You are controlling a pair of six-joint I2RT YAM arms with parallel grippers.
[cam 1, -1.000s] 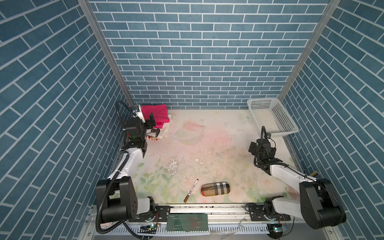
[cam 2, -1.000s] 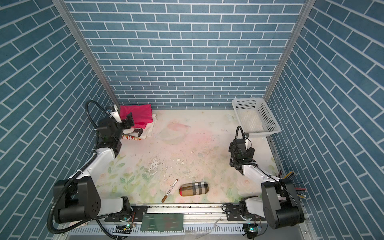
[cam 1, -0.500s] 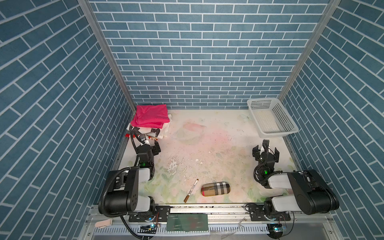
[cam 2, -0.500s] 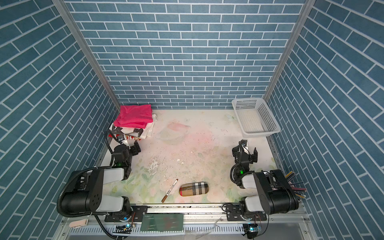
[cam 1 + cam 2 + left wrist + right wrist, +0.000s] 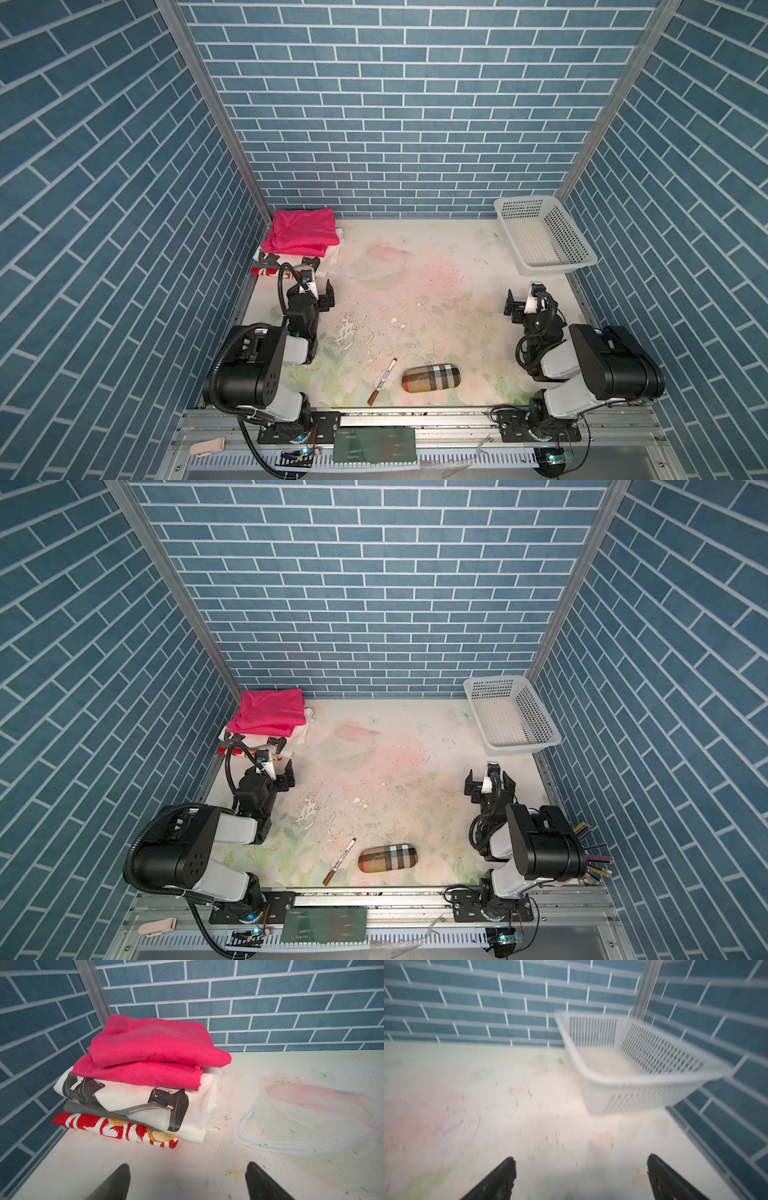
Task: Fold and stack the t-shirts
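Two claws, left gripper (image 5: 188, 1168) and right gripper (image 5: 581, 1158), both spread wide with nothing held, over the table (image 5: 415, 299). White basket (image 5: 643, 1082) sits ahead of the right claw; folded pink t-shirts (image 5: 153, 1043) sit ahead of the left claw, stacked on a white printed shirt (image 5: 124, 1095) and a red patterned one (image 5: 93, 1124). Plaid case (image 5: 431, 377) and marker (image 5: 382, 381) lie behind both claws, between the arm bases.
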